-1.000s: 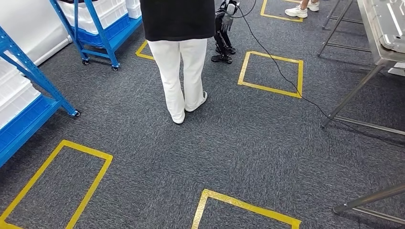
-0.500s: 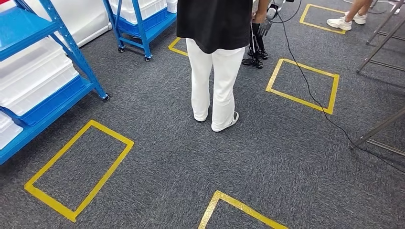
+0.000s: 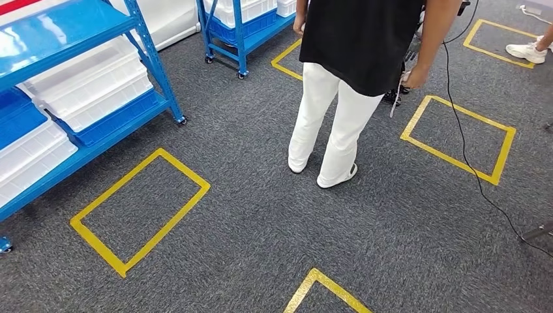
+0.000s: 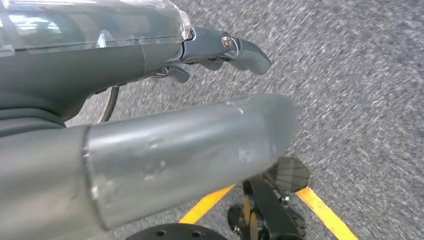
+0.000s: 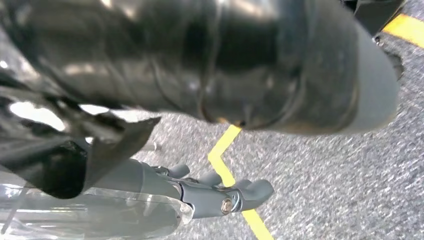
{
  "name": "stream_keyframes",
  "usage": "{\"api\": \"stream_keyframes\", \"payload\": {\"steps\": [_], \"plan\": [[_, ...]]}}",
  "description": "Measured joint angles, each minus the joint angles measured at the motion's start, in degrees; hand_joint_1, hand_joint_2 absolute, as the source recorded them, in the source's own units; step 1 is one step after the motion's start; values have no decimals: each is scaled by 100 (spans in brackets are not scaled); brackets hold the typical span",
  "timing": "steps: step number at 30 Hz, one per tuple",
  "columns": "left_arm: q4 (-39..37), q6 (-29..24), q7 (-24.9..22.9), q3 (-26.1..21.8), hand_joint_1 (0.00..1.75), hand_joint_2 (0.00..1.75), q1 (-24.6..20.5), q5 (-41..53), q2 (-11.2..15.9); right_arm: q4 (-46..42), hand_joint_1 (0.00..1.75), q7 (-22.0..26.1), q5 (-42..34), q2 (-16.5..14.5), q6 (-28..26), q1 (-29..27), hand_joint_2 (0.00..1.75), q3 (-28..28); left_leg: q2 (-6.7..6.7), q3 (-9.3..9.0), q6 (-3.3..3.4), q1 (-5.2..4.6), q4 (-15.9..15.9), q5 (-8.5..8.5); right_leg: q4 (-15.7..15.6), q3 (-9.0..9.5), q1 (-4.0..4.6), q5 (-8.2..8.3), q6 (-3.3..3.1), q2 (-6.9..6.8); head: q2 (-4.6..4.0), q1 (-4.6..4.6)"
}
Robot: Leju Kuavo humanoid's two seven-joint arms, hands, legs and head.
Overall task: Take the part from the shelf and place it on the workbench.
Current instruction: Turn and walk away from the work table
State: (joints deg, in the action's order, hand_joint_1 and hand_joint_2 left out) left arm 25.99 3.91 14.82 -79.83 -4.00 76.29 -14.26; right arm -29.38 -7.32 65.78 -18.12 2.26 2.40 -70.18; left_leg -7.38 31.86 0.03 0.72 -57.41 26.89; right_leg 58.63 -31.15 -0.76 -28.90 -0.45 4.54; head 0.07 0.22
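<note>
A blue shelf rack (image 3: 153, 78) stands at the left in the head view, with white plastic bins (image 3: 91, 81) on its levels. I cannot make out which part is in them. My left hand (image 4: 190, 135) hangs over the grey carpet, thumb and fingers (image 4: 240, 50) apart, holding nothing. My right hand (image 5: 240, 80), its thumb wrapped in black tape, also hangs over the carpet with its fingers (image 5: 230, 197) spread and nothing in it.
A person (image 3: 355, 59) in a black top and white trousers stands ahead at the middle right, back turned, a cord in one hand. A second blue rack (image 3: 238, 32) stands further back. Yellow tape rectangles (image 3: 140, 208) mark the carpet. A black cable (image 3: 471, 166) runs along the right.
The whole picture has shifted right as the camera turned left. The near shelf now fills more of the left side, and the metal workbench legs have left the right edge.
</note>
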Motion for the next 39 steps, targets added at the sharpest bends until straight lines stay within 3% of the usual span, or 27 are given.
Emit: {"api": "stream_keyframes", "payload": {"steps": [1,2,3,5,7,8,10,12,14,16,18,20,22,23,24,25,27,29,31,32,34,36,37,38,39], "plan": [[3,3,-4,1,0,0,10,3,0,-4,0,-1,10,-7,11,6,0,-1,2,11,-33,8,-8,5,-29,19,-5,11,-29,-76,0,0],[5,4,-8,1,0,0,17,7,0,-8,0,-2,20,-12,25,7,0,-2,107,41,-58,2,-69,49,-66,43,-16,23,-66,-152,0,-1],[7,7,-14,1,0,0,17,10,0,-11,0,-4,27,-19,36,2,0,-4,268,119,-78,-5,-234,156,-101,64,-28,33,-102,-237,0,-2],[9,7,-25,3,0,0,1,16,-4,-15,0,-7,46,-23,50,-17,0,-18,601,431,-115,1,-881,505,-127,89,-18,27,-158,-416,0,-3],[9,7,-38,4,0,0,-5,24,-9,-15,0,-7,63,-24,55,-24,0,-34,681,743,-160,25,-1505,728,-123,97,0,5,-176,-602,0,-2],[13,7,-46,4,0,0,1,28,-10,-15,0,-7,70,-25,57,-23,0,-39,698,772,-176,34,-1567,690,-121,106,5,-6,-174,-686,0,-2],[27,7,-64,3,0,0,19,30,-10,-15,0,-7,96,-32,68,-14,0,-43,782,476,-177,43,-1021,337,-114,142,5,-39,-147,-822,0,-2],[48,8,-76,5,0,0,16,30,-10,-15,0,-7,121,-42,76,-10,0,-46,1002,81,-121,14,-278,63,-102,185,22,-85,-93,-942,0,-2],[61,9,-84,7,0,0,10,30,-10,-15,0,-7,137,-49,79,1,0,-51,1091,-44,-52,-28,-16,26,-96,213,41,-112,-37,-1036,0,-2],[70,9,-93,7,0,0,24,30,-11,-16,0,-7,148,-57,81,35,0,-55,977,-39,9,-28,12,-2,-98,244,37,-130,17,-1093,0,-2],[83,9,-102,7,0,0,29,30,-18,-20,0,-8,151,-63,81,48,0,-60,872,-63,87,-1,69,-41,80,196,16,-283,68,-909,0,-1],[96,9,-107,8,0,0,13,30,-24,-24,0,-9,151,-63,80,35,0,-75,766,-65,144,8,91,-62,704,-93,-8,-643,95,-610,0,0],[103,9,-111,8,0,0,3,30,-27,-24,0,-9,153,-63,81,26,0,-91,637,-49,160,-2,82,-64,1414,-462,-12,-913,105,-497,0,0],[103,11,-113,9,0,0,5,30,-28,-24,0,-9,155,-63,81,25,0,-97,561,-50,161,-6,76,-64,1539,-544,-12,-885,104,-483,0,0],[103,12,-114,8,0,0,8,30,-28,-24,0,-10,156,-63,82,24,0,-102,481,-55,158,-8,67,-63,1445,-524,-12,-742,97,-469,0,0],[103,13,-116,8,0,0,10,30,-30,-25,0,-11,159,-63,82,23,0,-105,400,-61,151,-8,55,-58,1147,-407,-14,-511,85,-432,0,0],[103,14,-119,8,0,0,5,21,-38,-27,0,-14,181,-62,82,13,0,-115,258,-52,116,-13,15,-40,384,-94,-28,-129,49,-199,0,0],[104,14,-125,7,0,0,-2,-10,-41,-28,0,-10,239,-61,83,7,0,-123,142,-10,50,-11,-17,-39,31,44,-28,-34,26,-13,0,-1],[105,16,-129,1,0,0,9,-53,-27,-27,0,-2,314,-68,84,15,0,-123,19,32,-30,2,-15,-58,7,50,-19,-40,-10,-79,0,-2],[105,17,-132,-3,0,0,20,-74,-10,-25,0,4,350,-75,84,18,0,-123,38,49,-60,6,-39,-41,-17,64,-24,-29,-42,-150,0,-2],[104,21,-146,-13,0,0,30,-123,24,-7,0,42,443,-88,79,16,0,-120,280,199,-107,-1,-346,157,-70,88,-42,-7,-122,-308,0,-2],[103,25,-163,-20,0,0,21,-171,54,34,0,85,530,-87,73,8,0,-116,589,540,-134,-2,-1068,533,-76,90,-15,-11,-168,-474,0,-2],[103,25,-168,-23,0,0,17,-184,69,57,0,97,556,-84,68,8,0,-116,652,710,-145,1,-1425,677,-74,87,-2,-17,-175,-557,0,-2],[102,24,-170,-28,0,0,21,-191,86,81,0,105,577,-78,63,11,0,-115,683,803,-150,3,-1634,723,-72,88,7,-24,-178,-640,0,-2],[102,23,-173,-34,0,0,29,-200,103,108,0,114,596,-69,57,18,0,-114,702,782,-148,2,-1620,654,-68,93,12,-34,-175,-719,0,-2]]}}
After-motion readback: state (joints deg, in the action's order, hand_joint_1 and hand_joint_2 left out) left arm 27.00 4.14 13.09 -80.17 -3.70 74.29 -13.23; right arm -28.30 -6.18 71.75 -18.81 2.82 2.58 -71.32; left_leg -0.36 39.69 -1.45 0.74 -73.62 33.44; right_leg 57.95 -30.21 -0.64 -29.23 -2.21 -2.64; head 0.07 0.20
